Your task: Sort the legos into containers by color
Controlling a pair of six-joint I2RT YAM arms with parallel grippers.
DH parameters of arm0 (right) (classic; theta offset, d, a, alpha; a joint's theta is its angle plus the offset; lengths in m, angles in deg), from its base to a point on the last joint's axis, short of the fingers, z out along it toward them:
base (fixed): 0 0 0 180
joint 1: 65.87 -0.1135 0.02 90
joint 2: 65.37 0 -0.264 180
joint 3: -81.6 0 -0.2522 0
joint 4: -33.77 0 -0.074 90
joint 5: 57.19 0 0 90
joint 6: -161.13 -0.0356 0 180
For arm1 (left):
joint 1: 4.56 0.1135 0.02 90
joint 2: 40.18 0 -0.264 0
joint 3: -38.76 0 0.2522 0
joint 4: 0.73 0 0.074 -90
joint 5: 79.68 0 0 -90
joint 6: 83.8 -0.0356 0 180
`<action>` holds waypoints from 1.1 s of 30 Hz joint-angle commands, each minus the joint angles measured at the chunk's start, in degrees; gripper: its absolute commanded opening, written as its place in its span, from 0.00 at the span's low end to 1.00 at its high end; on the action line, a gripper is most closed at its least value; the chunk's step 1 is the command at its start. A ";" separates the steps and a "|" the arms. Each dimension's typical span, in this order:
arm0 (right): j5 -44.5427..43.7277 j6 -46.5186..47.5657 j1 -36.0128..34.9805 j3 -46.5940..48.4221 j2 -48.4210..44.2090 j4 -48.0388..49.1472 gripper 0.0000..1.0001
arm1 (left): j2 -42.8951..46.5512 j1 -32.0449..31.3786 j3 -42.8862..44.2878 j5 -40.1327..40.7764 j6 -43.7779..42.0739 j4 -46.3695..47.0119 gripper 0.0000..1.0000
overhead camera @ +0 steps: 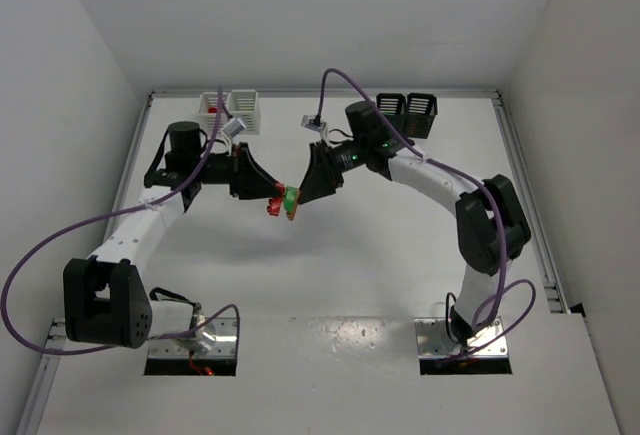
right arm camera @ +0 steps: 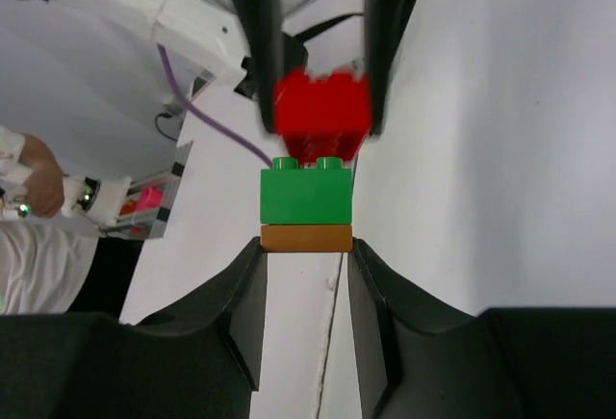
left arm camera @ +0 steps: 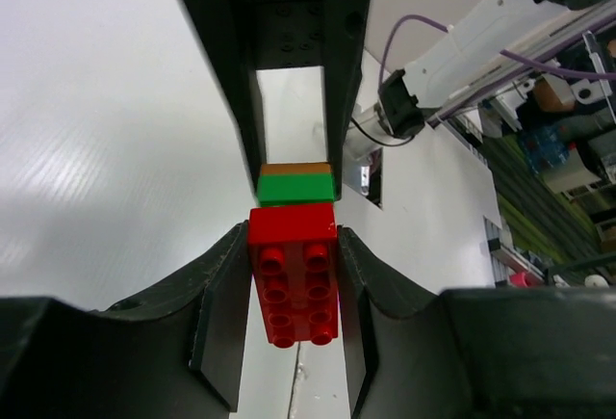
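Note:
My left gripper point(overhead camera: 267, 198) is shut on a red 2x4 brick point(left arm camera: 294, 270), held above the table's middle. My right gripper point(overhead camera: 301, 194) faces it and is shut on a thin orange-brown plate point(right arm camera: 306, 237) with a green brick point(right arm camera: 306, 196) stacked on it. The red brick point(right arm camera: 320, 113) is blurred, right at the green brick's studs, which show. In the left wrist view the green brick point(left arm camera: 295, 188) and the plate point(left arm camera: 295, 168) sit just past the red one. Two white bins point(overhead camera: 228, 112) stand at the back left, two black bins point(overhead camera: 407, 115) at the back right.
Something red point(overhead camera: 212, 110) lies in the left white bin. Metal rails point(overhead camera: 525, 185) run along the table's sides. A purple cable point(overhead camera: 60, 255) loops off the left arm. A person's arm point(right arm camera: 29, 188) shows beyond the table in the right wrist view.

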 commanded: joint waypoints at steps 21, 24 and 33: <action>-3.64 14.70 4.45 -5.53 -8.39 -11.02 0.00 | 2.91 6.62 2.90 22.08 -9.29 -2.88 0.02; -5.30 14.70 4.46 -6.06 -8.40 -10.40 0.00 | 1.71 6.62 7.36 42.12 -7.70 3.63 0.02; -7.94 14.70 6.22 -7.12 -8.92 -10.40 0.00 | -25.89 9.96 32.24 62.11 -5.78 7.06 0.02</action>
